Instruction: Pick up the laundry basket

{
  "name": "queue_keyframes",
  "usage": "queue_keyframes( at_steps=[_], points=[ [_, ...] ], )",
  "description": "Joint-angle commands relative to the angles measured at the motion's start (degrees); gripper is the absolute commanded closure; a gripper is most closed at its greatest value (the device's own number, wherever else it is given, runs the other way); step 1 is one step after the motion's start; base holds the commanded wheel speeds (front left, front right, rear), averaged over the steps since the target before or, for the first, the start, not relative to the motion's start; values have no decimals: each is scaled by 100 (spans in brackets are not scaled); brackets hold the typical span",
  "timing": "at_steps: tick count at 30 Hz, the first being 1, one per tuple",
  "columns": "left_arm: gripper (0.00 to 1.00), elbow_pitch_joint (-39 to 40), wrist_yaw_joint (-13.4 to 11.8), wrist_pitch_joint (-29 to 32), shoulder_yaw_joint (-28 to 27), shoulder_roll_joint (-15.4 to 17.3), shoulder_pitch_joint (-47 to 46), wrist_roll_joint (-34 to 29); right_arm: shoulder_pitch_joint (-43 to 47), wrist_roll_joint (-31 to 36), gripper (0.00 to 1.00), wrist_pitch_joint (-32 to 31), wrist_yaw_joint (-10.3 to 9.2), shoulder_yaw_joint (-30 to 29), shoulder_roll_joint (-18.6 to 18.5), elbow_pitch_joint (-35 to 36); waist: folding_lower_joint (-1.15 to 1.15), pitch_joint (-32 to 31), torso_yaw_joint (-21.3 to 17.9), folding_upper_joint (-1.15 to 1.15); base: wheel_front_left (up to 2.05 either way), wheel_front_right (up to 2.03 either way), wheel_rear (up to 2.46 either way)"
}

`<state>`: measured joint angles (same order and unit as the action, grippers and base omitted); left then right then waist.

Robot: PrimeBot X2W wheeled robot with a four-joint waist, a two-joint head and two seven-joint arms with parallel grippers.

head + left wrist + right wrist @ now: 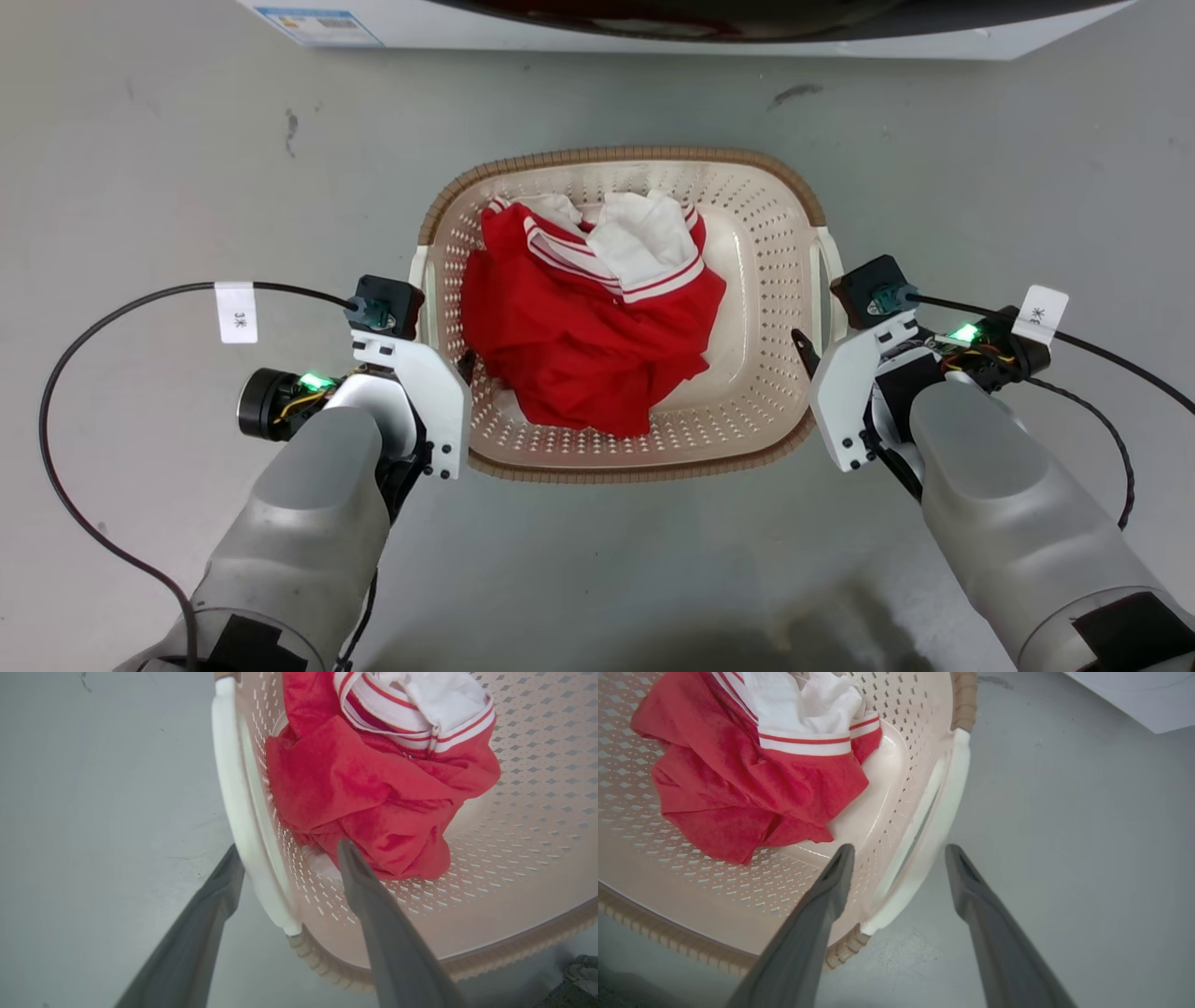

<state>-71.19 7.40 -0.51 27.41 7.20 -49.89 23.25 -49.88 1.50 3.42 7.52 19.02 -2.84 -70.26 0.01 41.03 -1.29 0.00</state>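
The laundry basket (758, 280) is cream, its rim (621, 153) brown, the garment (579, 350) red-and-white

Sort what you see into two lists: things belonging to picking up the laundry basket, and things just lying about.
Job: laundry basket, its left handle, its right handle, left gripper, right gripper, both open astride the handles.
Lying about: red and white garment in the basket, washing machine.

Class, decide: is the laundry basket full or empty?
Neither: crumpled red-and-white clothing lies in the laundry basket, much of its bottom bare.
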Motion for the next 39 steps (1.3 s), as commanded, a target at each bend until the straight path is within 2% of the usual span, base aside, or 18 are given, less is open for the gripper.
queue_keyframes(
  at_steps=[1, 22, 23, 24, 25, 39],
  points=[
    [0, -13, 2, 18, 68, 44, -85, 61, -109, -89, 0, -47, -6, 41, -7, -22, -1, 92, 2, 0, 0, 0, 0],
    [0, -148, 3, 124, 735, 41, -408, 457, -325, -541, 0, -264, -6, 344, -7, -169, -1, 604, 20, 0, 0, 0, 0],
    [48, -150, 3, 137, 771, 45, -421, 473, -338, -554, 34, -274, -6, 345, -7, -176, -1, 609, 18, 0, 0, 0, 0],
    [100, -150, 3, 157, 813, 49, -427, 499, -358, -552, 84, -271, -5, 332, -7, -180, -1, 613, 13, 0, 0, 0, 0],
    [100, -150, 3, 210, 866, 31, -405, 529, -362, -554, 100, -289, -6, 333, -7, -187, -1, 613, 9, 0, 0, 0, 0],
    [100, -87, 9, 277, 1264, 85, -346, 898, -329, -604, 100, -310, -4, 352, -1, -243, -1, 504, 26, 0, 0, 0, 0]
  ],
)
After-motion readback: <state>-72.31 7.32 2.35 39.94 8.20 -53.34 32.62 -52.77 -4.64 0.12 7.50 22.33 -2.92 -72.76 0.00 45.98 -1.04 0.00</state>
